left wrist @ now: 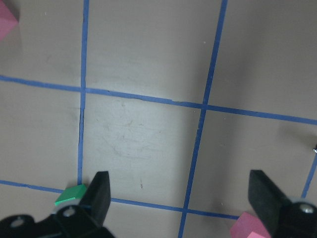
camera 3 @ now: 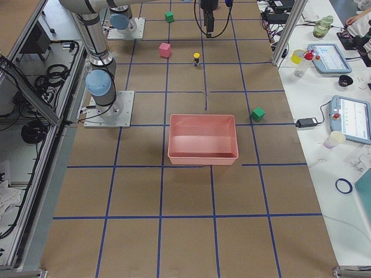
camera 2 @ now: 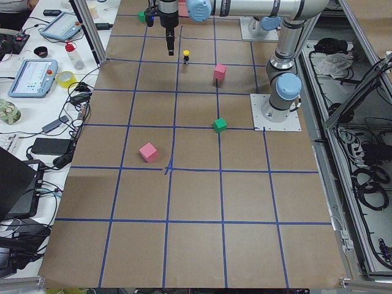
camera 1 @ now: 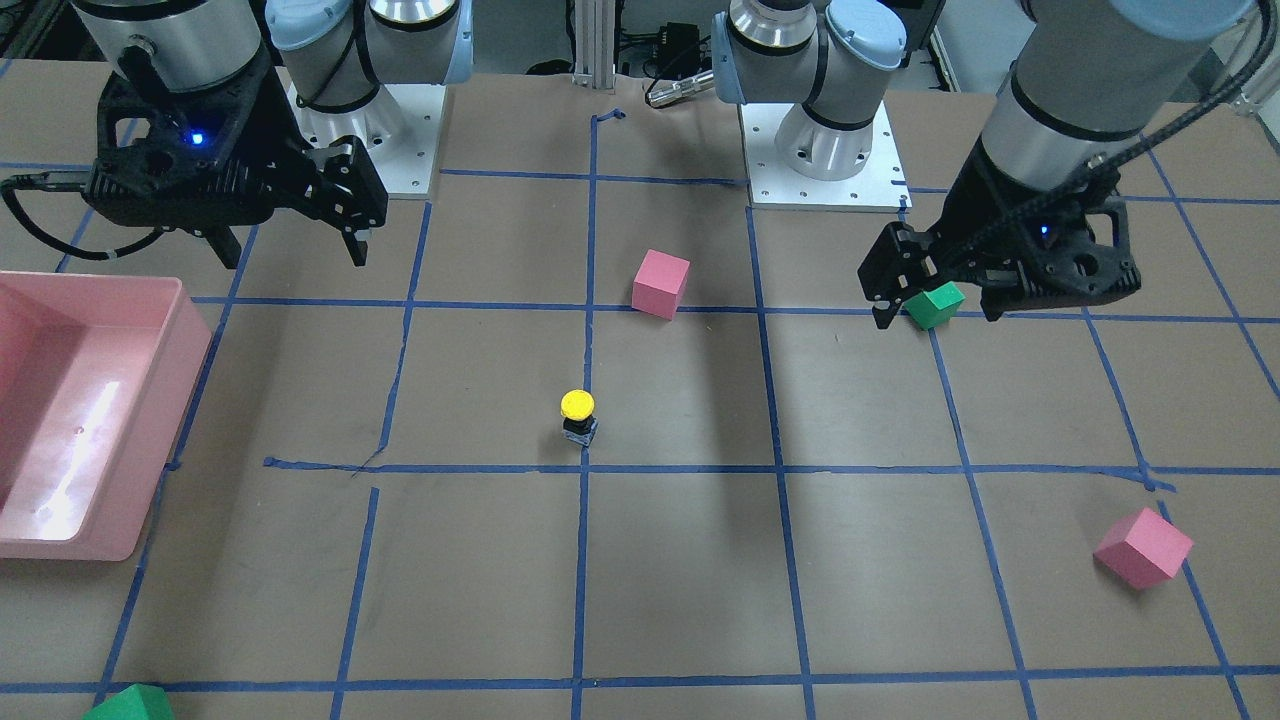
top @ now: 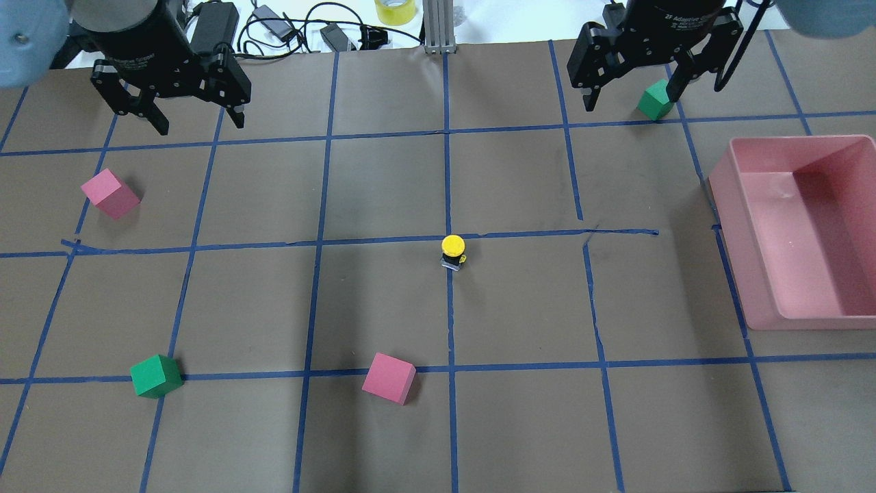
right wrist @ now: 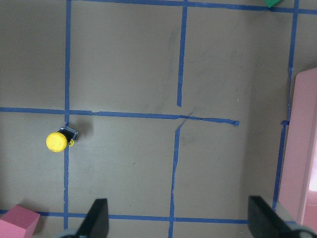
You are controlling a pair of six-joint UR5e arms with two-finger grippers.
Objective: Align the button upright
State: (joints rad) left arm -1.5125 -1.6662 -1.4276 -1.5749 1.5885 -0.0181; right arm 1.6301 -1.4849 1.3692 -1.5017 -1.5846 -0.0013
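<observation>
Already the button (top: 452, 251) stood upright, cap up, nearer the right tool (top: 631, 101) than the left tool (top: 201, 126); both hung spread and empty.

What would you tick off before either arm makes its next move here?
1. Button stands upright, yellow cap on top: ok.
2. Left tool open and empty: ok.
3. Right tool open and empty: ok.
4. Both tools well apart from the button: ok.
5. Nearest pink cube not touching the button: ok.
6. Button's base sitting perfectly flat: cannot tell.
</observation>
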